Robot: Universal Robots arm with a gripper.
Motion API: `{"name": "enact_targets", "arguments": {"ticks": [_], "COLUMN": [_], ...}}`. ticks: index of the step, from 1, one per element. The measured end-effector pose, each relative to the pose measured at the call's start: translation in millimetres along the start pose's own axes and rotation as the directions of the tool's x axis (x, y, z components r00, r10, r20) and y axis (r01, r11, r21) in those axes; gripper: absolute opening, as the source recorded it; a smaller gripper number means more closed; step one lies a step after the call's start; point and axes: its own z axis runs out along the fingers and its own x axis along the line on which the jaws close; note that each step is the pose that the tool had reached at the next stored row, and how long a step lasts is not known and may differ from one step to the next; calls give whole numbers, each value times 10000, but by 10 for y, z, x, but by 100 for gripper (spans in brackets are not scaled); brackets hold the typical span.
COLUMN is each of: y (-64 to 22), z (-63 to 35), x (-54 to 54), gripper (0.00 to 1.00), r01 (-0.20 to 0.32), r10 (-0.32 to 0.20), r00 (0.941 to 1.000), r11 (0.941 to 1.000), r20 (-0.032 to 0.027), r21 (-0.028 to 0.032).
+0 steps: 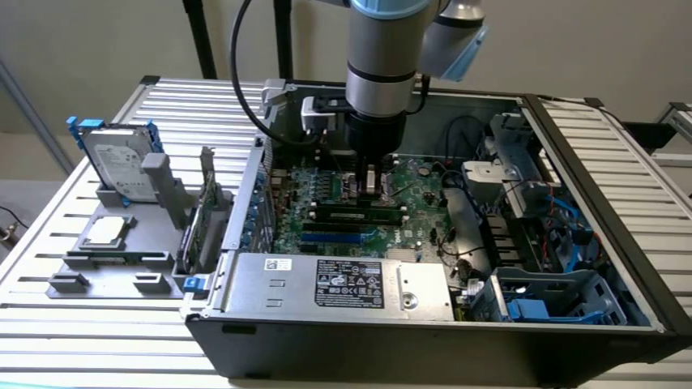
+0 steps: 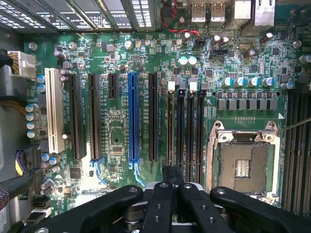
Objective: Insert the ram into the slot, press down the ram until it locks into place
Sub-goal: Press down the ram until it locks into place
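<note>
You've got the gripper down inside the open computer case, hanging straight over the motherboard. In the wrist view the gripper has its two dark fingers drawn close together, and there's no ram held between them. My read is the fingers are shut on nothing.

Just ahead of the fingertips run the parallel black memory slots, with white end clips at their far ends. The ram has to sit lengthwise along them: it can only go in when it's lined up with the channel. Which slot the gripper's over, you can't tell exactly.

Off to one side of the tool is the square processor socket; to the other, the long blue slot. In the exterior view a stick already sits seated nearer the power supply.
</note>
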Motion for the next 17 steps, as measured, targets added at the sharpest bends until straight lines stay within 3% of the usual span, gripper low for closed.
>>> {"name": "enact_targets", "arguments": {"ticks": [10, 17], "y": [-5, -4], "z": [42, 78], "x": [-30, -39], "gripper": [11, 11], "r01": [-20, -55], "r10": [20, 55], "r00": [10000, 10000], "r11": [10000, 10000], "r20": [14, 12], "r21": [-7, -53]}}
